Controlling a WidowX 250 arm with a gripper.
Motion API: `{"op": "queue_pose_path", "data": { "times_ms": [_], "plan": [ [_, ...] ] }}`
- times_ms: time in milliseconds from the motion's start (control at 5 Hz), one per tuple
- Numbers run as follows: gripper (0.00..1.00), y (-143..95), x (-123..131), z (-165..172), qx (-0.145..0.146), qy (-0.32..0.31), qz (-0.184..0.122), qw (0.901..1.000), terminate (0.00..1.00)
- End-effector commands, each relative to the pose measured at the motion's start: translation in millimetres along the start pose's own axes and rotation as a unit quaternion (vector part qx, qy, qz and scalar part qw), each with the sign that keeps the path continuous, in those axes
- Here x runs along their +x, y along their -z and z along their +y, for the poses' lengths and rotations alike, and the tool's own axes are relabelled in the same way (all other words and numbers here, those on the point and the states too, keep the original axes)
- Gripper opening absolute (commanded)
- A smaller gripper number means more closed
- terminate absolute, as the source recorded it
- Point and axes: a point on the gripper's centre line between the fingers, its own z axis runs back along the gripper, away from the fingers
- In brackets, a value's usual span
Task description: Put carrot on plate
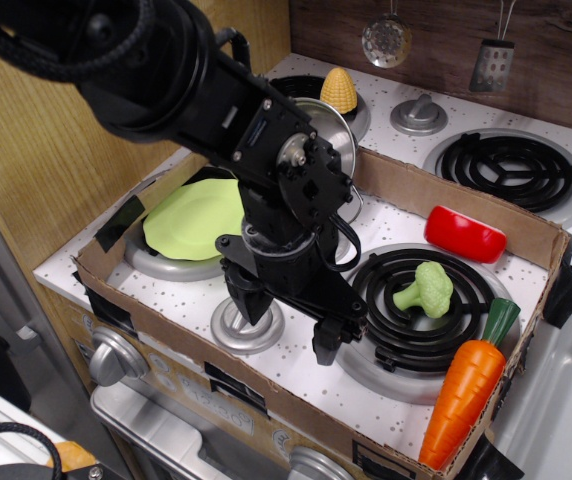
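The orange carrot [463, 397] with its dark green stem cap lies at the front right corner, leaning on the cardboard wall. The lime-green plate [194, 222] sits on the left burner, partly hidden behind the arm. My black gripper [286, 325] hangs over the front middle of the stove top, between plate and carrot. Its jaws stand wide apart and hold nothing. One fingertip [246, 303] is above a silver knob [249, 328], the other [326, 347] at the edge of the front right burner.
A green broccoli [424, 290] lies on the front right burner [406, 335]. A red block [464, 233] sits behind it. A silver pot [334, 128] and a yellow corn cob [339, 90] stand at the back. A cardboard wall [296, 400] rings the stove top.
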Motion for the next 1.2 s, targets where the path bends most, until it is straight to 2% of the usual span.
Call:
{"op": "queue_pose_path", "data": {
  "times_ms": [0, 200, 400, 600, 800, 1000],
  "plan": [
    [1.0, 0, 0, 0, 0.0, 0.0, 0.0, 1.0, 0.0],
    [1.0, -22, 4, -4, -0.014, 0.002, 0.007, 0.9999, 0.0],
    [1.0, -46, 7, -14, -0.016, 0.007, -0.003, 0.9999, 0.0],
    [1.0, -58, 9, -34, -0.06, 0.018, -0.019, 0.9979, 0.0],
    [1.0, -49, 12, -50, -0.125, 0.024, -0.003, 0.9919, 0.0],
    [1.0, -30, 18, -63, -0.184, 0.018, -0.016, 0.9826, 0.0]
  ]
}}
